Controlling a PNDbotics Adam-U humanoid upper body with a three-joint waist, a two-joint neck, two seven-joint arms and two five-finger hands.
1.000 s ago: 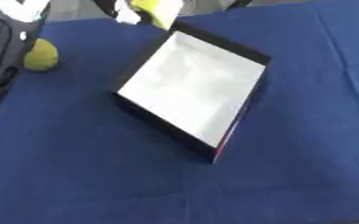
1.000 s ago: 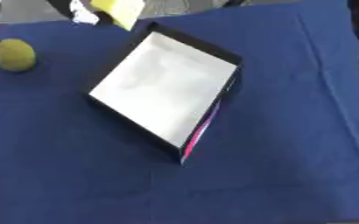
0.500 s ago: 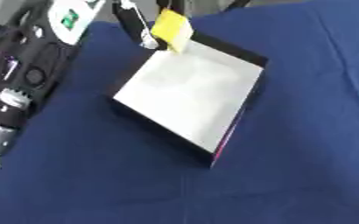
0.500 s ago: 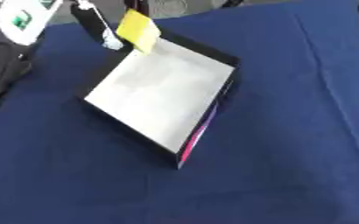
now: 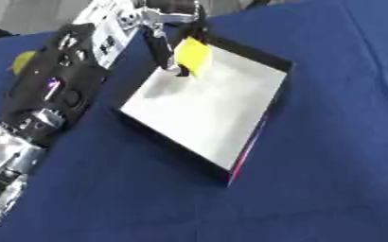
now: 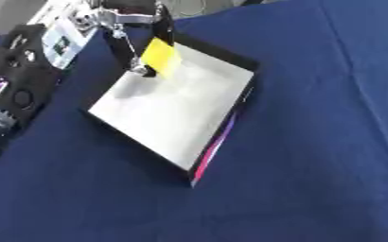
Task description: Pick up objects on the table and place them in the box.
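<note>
The left robot hand [image 5: 168,28] reaches in from the left side on a long black and silver arm, its dark fingers [image 6: 133,52] curled round a bright yellow cube-like block [image 5: 193,56] and pinching it. The yellow object hangs tilted over the far left corner of the shallow black box with a white floor [image 5: 201,106], above the white floor rather than resting on it, as far as the blurred view lets me judge. The box lies askew on the dark blue cloth-covered tabletop [image 5: 330,142], with a thin pink stripe along its near right wall. Beyond the arm, near the left edge of the left eye view, a small yellow-green rounded thing [image 5: 22,61] lies on the blue cloth, partly hidden by the arm and well apart from the box. A sliver of the right robot hand shows at the right edge of the right eye view.
</note>
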